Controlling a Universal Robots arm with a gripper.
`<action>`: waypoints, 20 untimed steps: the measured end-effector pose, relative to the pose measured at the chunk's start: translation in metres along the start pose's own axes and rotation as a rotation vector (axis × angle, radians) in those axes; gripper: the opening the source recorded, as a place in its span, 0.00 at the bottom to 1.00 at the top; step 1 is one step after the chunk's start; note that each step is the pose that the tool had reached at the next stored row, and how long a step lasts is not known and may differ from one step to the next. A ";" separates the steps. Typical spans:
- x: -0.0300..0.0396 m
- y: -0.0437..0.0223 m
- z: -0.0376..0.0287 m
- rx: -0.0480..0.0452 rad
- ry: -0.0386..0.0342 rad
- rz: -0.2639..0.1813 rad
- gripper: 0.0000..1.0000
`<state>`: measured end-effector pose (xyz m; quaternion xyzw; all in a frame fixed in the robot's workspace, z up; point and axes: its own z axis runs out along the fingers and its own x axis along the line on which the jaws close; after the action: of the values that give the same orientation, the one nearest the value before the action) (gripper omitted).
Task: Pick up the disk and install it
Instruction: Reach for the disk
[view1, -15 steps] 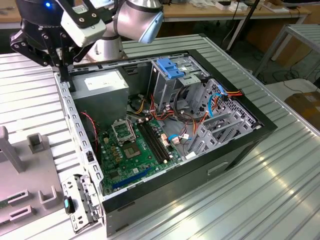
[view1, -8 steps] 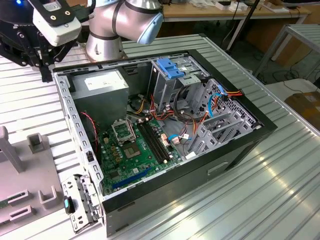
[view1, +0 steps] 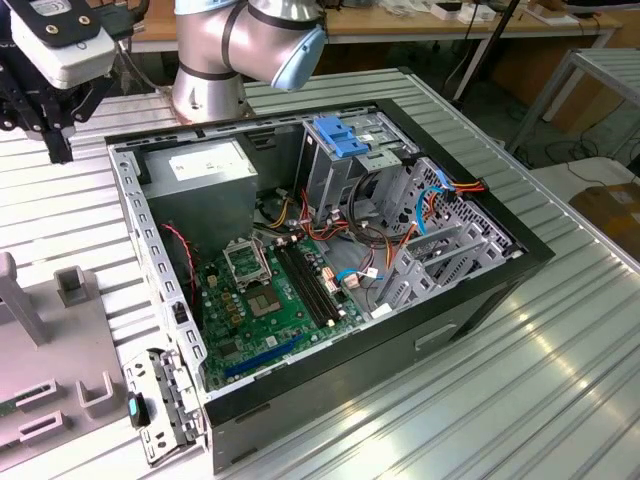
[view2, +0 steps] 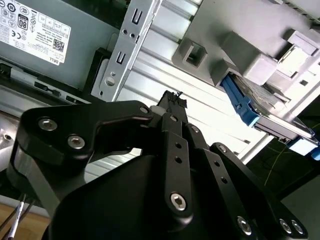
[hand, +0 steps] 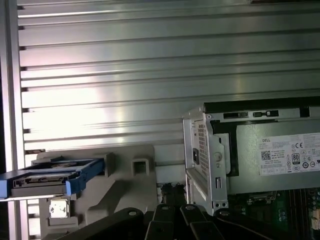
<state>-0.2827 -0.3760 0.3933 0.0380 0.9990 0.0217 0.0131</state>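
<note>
The disk (view2: 260, 107) is a grey drive with blue rails, standing on edge in a grey holder block (view2: 235, 40). In the first wrist view the disk (hand: 50, 176) rests in that same holder (hand: 125, 195). My gripper (view1: 58, 148) hangs over the ribbed table beside the rear corner of the open computer case (view1: 470, 290). It is apart from the disk. In both wrist views its black fingertips (view2: 172, 100) (hand: 172, 190) meet, shut with nothing between them.
The case holds a power supply (view1: 205, 165) with a white label, a green motherboard (view1: 280, 295), cables and a drive cage with a bare blue bracket (view1: 338, 135). A grey fixture (view1: 60, 340) sits at the exterior view's left. The arm's base (view1: 210, 60) stands behind the case.
</note>
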 end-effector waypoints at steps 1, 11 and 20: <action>0.0039 0.0011 0.0000 0.0000 -0.0001 0.000 0.11; 0.0421 0.0040 -0.0009 0.0000 0.0000 0.000 0.11; 0.0827 0.0011 -0.0020 0.0000 0.0000 0.000 0.11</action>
<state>-0.3651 -0.3686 0.3933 0.0379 0.9990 0.0217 0.0131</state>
